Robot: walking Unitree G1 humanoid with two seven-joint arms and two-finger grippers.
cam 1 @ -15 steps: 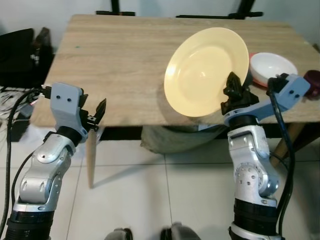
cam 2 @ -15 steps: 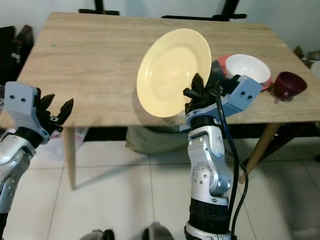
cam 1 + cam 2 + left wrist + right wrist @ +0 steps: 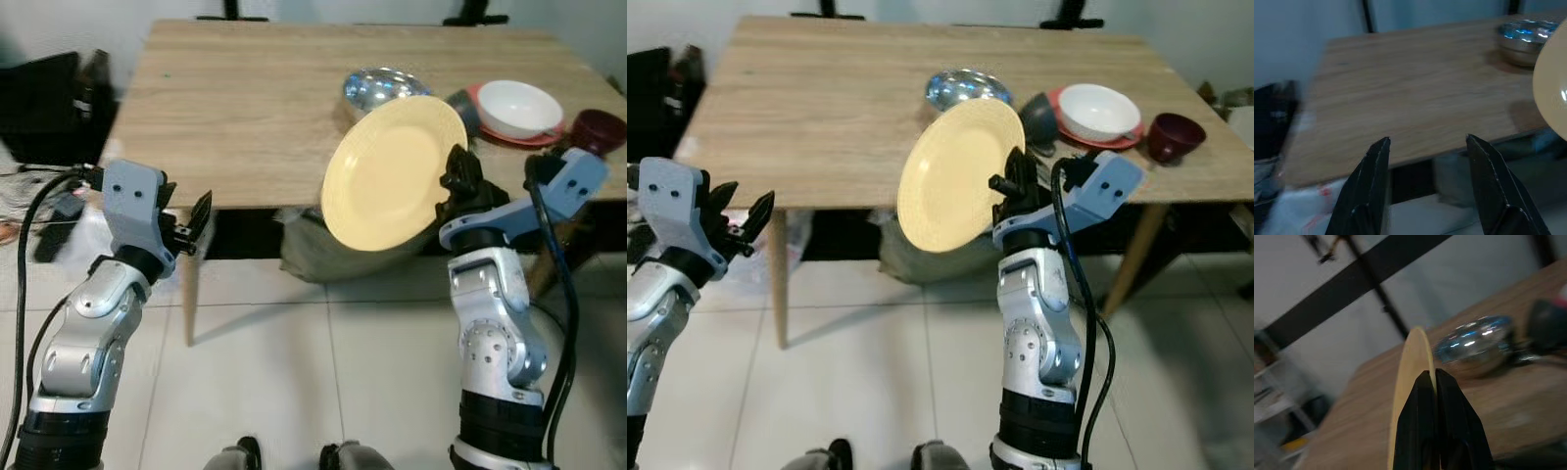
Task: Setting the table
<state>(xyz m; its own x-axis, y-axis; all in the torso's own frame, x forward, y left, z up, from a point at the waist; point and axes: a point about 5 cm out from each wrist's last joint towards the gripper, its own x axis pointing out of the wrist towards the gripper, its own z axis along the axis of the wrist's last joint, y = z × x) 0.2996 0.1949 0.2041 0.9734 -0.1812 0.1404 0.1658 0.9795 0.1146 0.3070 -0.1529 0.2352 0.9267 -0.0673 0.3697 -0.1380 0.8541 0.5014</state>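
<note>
A yellow plate (image 3: 392,176) is being held on edge at frame centre by the right gripper (image 3: 458,178), fingers pinched shut on its rim, before the table (image 3: 245,108). The left gripper (image 3: 196,217) is being kept spread and empty at lower left. Nothing is judged laid out yet; the dishes (image 3: 517,108) are being left bunched at upper right.

Even indoor light; wrist views dim & blurred.

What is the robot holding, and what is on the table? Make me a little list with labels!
Held thing: yellow plate, tilted on edge, not on the table yet
Right gripper: fingers shut on the plate's rim
Left gripper: fingers open, nothing between them, in front of the table's near edge
Table: light wood
On the table: shiny metal bowl, white bowl on a red plate, dark red cup, dark grey bowl
Floor: white tiles
</note>
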